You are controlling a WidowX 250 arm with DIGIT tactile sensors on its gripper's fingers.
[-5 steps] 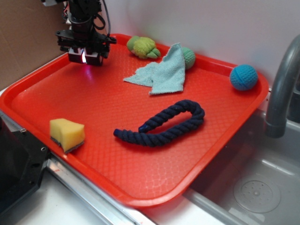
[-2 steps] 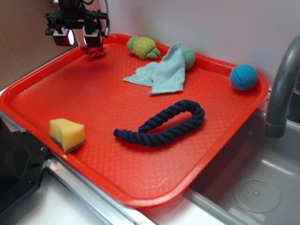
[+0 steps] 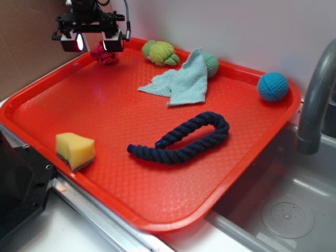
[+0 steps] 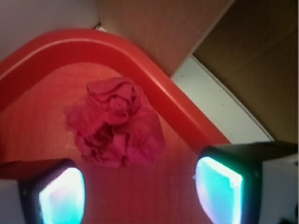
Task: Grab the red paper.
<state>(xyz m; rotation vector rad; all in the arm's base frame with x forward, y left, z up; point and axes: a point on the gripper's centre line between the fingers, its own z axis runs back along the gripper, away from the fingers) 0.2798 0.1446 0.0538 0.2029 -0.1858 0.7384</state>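
Above the tray's far corner, gripper [image 3: 91,43] spread wide, empty, red paper [image 3: 104,54] below.

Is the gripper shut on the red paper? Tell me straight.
No: in the wrist view the red paper lies loose on the tray, with the gripper fingers spread apart on either side, not touching it.

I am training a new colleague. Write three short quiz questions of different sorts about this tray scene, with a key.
1. True or false: the gripper is shut on the red paper.
2. Which lies nearest the sponge? A) blue ball B) rope C) cloth
3. In which part of the tray is the red paper?

Key: 1. False; it is open, the paper lies free. 2. B. 3. The far left corner.
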